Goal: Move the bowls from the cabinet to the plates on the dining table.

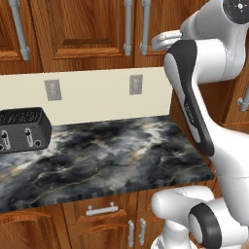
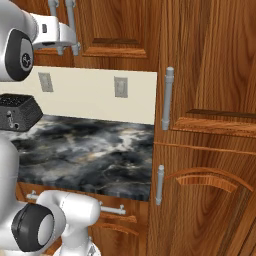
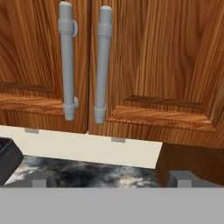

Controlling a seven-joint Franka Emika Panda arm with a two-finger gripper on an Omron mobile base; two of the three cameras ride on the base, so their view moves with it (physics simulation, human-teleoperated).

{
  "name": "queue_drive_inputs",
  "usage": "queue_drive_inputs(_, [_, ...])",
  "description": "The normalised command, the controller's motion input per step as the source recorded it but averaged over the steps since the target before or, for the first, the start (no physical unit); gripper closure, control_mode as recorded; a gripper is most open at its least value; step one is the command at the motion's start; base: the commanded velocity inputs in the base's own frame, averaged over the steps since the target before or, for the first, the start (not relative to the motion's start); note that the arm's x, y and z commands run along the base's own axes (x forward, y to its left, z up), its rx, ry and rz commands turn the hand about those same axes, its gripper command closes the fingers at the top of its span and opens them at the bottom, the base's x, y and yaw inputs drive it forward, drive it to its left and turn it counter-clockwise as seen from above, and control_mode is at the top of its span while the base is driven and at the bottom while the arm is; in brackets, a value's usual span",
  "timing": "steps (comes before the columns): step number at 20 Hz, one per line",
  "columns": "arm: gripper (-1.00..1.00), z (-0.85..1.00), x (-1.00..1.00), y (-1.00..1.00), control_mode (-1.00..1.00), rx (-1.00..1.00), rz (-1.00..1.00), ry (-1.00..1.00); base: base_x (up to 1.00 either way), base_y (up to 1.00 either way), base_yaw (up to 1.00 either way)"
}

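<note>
Facing the cabinet (image 3: pixel 153 65), doors closed, so any bowls inside are hidden | gripper (image 3: pixel 112 179) spread wide, holding nothing, level with the paired handles (image 3: pixel 99 65), presumably to pull a door before reaching in

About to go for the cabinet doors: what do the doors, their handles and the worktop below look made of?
Cabinet doors: reddish-brown wood by the look, visible grain, slight sheen. Handles: smooth matte grey bars, probably metal, possibly plastic. Worktop: black, grey and white veining, marble-like, seemingly polished.
</note>
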Motion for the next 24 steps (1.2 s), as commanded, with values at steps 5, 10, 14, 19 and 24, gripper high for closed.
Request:
queue_drive_inputs(5, [-1.00, 0.00, 0.05, 0.00, -1.00, 0.00, 0.00, -0.04, 0.00, 0.00, 0.00])
queue_drive_inputs(10, [-1.00, 0.00, 0.18, 0.00, -1.00, 0.00, 0.00, -0.02, 0.00, 0.00, 0.00])
queue_drive_inputs(14, [-1.00, 0.00, 0.27, 0.02, -1.00, 0.00, 0.00, 0.00, 0.00, 0.00, 0.00])
queue_drive_inputs(19, [-1.00, 0.00, 0.29, 0.04, -1.00, 0.00, 0.00, 0.00, 0.00, 0.00, 0.00])
queue_drive_inputs(24, [-1.00, 0.00, 0.30, 0.03, -1.00, 0.00, 0.00, 0.00, 0.00, 0.00, 0.00])
